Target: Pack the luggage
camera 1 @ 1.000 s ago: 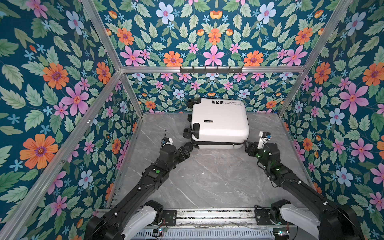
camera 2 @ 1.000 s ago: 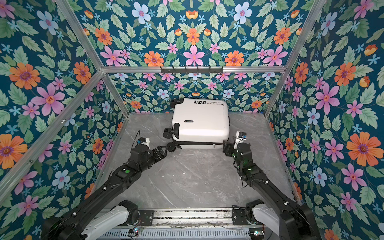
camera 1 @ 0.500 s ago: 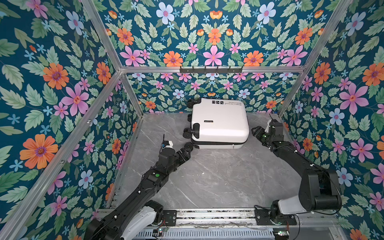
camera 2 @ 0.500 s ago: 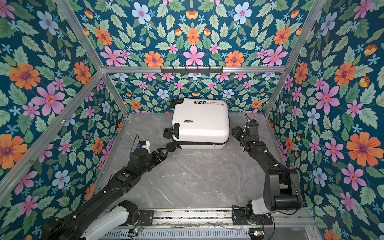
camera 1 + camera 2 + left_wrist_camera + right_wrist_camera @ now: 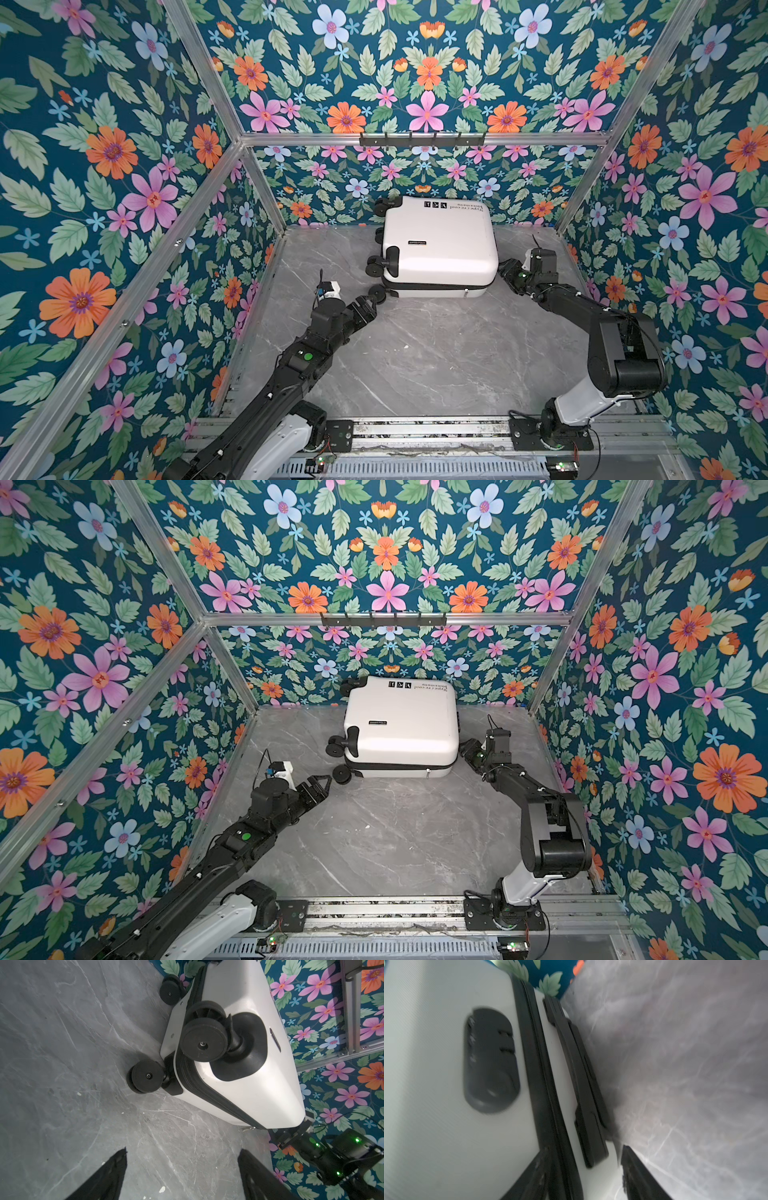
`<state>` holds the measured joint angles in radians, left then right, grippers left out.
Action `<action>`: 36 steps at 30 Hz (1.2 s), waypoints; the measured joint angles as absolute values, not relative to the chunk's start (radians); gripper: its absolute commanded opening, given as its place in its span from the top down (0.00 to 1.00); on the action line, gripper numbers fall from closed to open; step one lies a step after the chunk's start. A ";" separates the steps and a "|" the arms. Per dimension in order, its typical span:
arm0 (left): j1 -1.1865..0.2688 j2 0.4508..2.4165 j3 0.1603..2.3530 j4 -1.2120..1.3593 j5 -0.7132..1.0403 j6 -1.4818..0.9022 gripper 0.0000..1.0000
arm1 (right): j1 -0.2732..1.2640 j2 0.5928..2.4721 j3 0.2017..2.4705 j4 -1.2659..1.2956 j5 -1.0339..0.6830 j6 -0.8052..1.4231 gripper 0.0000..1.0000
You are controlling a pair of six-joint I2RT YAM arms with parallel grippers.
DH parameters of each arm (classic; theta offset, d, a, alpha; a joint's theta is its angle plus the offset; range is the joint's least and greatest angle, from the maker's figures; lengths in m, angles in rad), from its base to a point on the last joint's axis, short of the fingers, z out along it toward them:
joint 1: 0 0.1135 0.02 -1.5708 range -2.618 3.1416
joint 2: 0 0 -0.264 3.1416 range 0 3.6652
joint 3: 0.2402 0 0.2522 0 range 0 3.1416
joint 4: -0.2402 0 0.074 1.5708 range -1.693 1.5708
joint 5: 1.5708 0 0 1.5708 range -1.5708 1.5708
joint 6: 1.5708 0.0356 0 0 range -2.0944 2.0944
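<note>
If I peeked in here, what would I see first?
Probably the bright flowery walls all around, with big pink and orange blooms. Then the white suitcase lying flat at the back of the grey table. The left claw sits open near its wheeled end, and the right claw is at the opposite end.

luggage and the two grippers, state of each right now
luggage: shut, lying flat on the table
left gripper: open, empty, short of the near wheel
right gripper: open, jaws either side of the side handle, not clamped
</note>
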<state>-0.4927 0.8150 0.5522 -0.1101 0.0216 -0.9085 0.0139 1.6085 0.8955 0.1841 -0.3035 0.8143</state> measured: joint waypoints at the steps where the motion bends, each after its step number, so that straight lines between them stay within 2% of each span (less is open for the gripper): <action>1: -0.493 0.814 0.561 -0.120 0.015 -0.901 0.13 | 0.022 1.598 0.877 0.205 -0.297 0.819 0.44; 10: -0.492 0.827 0.600 -0.172 -0.029 -0.834 0.12 | 0.173 1.495 0.750 0.288 -0.251 0.838 0.45; 19: -0.489 0.818 0.590 -0.192 -0.053 -0.779 0.16 | 0.494 1.347 0.639 0.287 -0.178 0.837 0.45; 22: -0.488 0.817 0.556 -0.173 -0.021 -0.739 0.20 | 0.549 1.325 0.623 0.269 -0.165 0.838 0.47; 26: -0.489 0.805 0.467 -0.100 0.060 -0.675 0.27 | 0.524 1.279 0.643 0.172 -0.150 0.852 0.49; 30: -0.514 0.792 0.288 0.076 0.151 -0.651 0.33 | 0.410 1.245 0.661 0.132 -0.168 0.853 0.56; 33: -0.594 0.800 0.160 0.233 0.163 -0.648 0.31 | 0.324 1.270 0.684 0.108 -0.201 0.864 0.56; 36: -0.735 0.836 0.109 0.374 0.100 -0.609 0.30 | 0.283 1.350 0.755 0.107 -0.250 0.882 0.58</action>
